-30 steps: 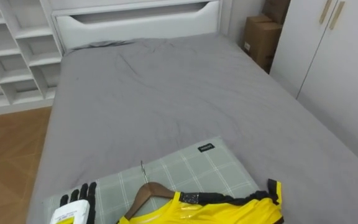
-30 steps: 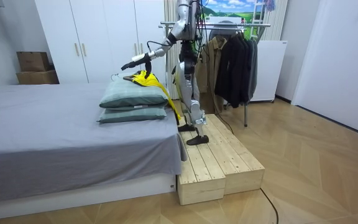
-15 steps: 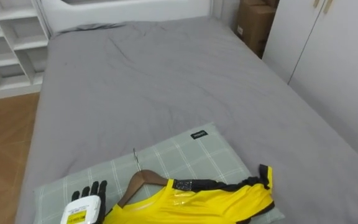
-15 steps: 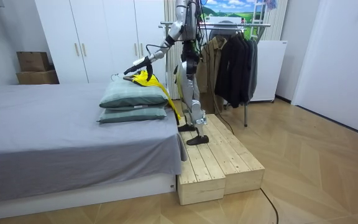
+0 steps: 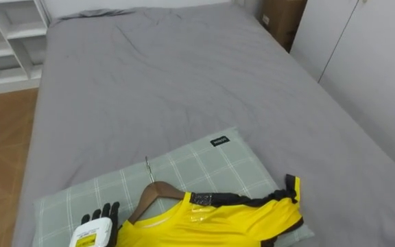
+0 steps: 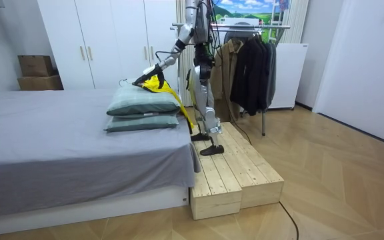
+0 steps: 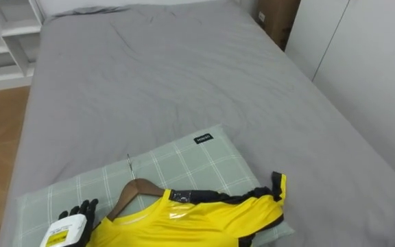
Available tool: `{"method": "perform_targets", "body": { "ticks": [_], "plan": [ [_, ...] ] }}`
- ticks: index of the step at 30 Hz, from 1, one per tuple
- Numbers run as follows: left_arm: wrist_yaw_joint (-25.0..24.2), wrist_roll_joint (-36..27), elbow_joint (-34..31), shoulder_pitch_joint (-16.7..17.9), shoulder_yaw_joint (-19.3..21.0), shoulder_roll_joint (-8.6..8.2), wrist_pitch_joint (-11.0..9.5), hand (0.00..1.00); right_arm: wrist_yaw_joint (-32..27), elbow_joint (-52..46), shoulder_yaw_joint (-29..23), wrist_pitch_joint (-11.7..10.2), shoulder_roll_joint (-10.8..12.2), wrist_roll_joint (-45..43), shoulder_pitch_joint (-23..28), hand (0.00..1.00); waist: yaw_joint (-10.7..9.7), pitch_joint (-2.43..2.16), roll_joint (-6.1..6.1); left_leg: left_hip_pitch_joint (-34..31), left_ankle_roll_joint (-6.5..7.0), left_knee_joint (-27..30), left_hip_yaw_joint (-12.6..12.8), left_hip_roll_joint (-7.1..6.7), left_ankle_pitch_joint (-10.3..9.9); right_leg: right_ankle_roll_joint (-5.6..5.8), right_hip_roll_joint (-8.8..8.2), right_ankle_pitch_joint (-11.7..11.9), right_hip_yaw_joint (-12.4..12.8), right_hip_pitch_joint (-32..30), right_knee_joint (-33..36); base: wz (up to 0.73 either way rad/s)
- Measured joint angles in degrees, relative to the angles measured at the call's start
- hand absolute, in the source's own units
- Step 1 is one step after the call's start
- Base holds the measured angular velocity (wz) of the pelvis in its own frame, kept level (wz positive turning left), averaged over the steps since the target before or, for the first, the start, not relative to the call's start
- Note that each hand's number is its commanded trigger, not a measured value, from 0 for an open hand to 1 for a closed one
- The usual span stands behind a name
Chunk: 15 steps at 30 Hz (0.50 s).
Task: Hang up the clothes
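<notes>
Lowering toward the pillow [image 5: 204, 165], the left hand [image 5: 101, 214] is now sitting just beside the hanger [image 5: 149, 195], fingers straight and spread. The yellow shirt [image 5: 218, 223] is lying on its hanger across the pillow on the bed [image 5: 184, 75].

The yellow shirt [image 5: 214, 223] runs off the bottom edge and covers the wooden hanger [image 5: 149, 195]'s far arm. The left hand [image 5: 94, 226] is cut there too; its fingers look roughly straight.

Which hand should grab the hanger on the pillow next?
Probably left. The left hand is open over the pillow, right beside the wooden hanger inside the yellow shirt.
</notes>
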Motion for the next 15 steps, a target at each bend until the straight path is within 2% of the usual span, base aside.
{"method": "perform_targets", "body": {
  "ticks": [8, 15],
  "plan": [
    [0.0, -2.2, 3.3, -1.2, 0.1, -1.55, 0.1, 0.00, 0.1, 0.7, 0.1, 0.1, 0.2, 0.1, -0.3, 0.00, 0.1, 0.00, 0.00, -1.1, 0.09, 0.7, 0.1, -0.11, 0.1, -0.05, -0.07, 0.1, 0.7, -1.6, 0.8, 0.00],
    [0.0, -3.2, 3.4, -2.8, 0.2, -1.56, 0.1, 0.00, -0.1, 1.0, 1.0, 0.1, 0.5, 0.0, -1.5, 0.00, 0.0, -0.01, -0.03, -3.5, 0.31, 0.8, 0.2, -0.40, 0.5, -0.02, -0.36, 0.6, 0.5, -4.0, 1.1, -0.01]
  ]
}}
